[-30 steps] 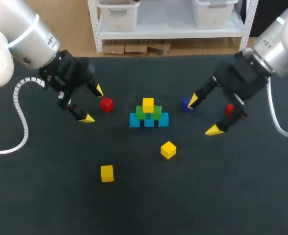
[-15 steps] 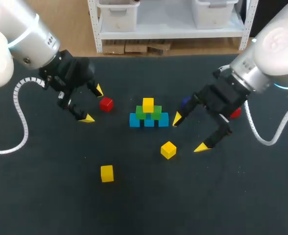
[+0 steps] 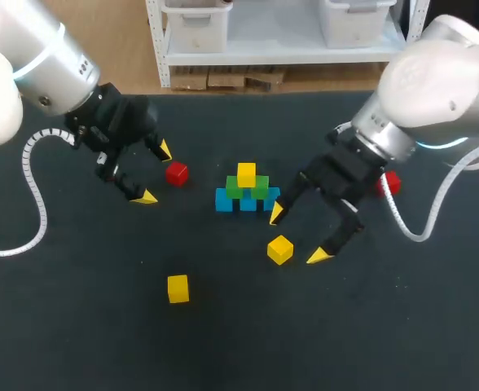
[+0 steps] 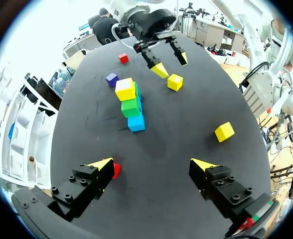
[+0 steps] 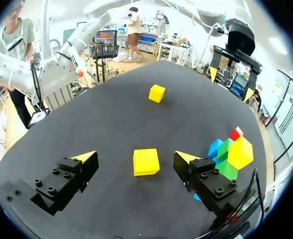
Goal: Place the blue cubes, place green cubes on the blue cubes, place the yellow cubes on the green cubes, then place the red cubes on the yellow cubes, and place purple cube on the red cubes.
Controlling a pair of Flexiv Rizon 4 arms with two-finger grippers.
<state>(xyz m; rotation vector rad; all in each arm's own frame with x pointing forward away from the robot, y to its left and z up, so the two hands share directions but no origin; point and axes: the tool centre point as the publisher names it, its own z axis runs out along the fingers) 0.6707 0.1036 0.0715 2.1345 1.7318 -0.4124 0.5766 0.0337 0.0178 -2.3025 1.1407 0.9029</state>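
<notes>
At the table's middle stands a stack: a row of blue cubes (image 3: 248,200), green cubes (image 3: 248,189) on them, one yellow cube (image 3: 246,173) on top. My right gripper (image 3: 297,235) hovers open over a loose yellow cube (image 3: 279,249); in the right wrist view that cube (image 5: 146,162) lies between the spread fingertips, untouched. A second loose yellow cube (image 3: 177,288) lies nearer the front. My left gripper (image 3: 156,173) is open beside a red cube (image 3: 176,173). Another red cube (image 3: 388,182) peeks from behind my right arm. The purple cube (image 4: 111,79) shows only in the left wrist view, beyond the stack.
The dark table top (image 3: 76,326) runs wide on the left and along the front. My right arm's grey cable (image 3: 419,232) loops over the table on the right, and a white coiled cable (image 3: 32,195) hangs from my left arm.
My right arm has swung left and toward the front, from beside the purple cube to over the loose yellow cube, its gripper still open. The left arm has not moved.
</notes>
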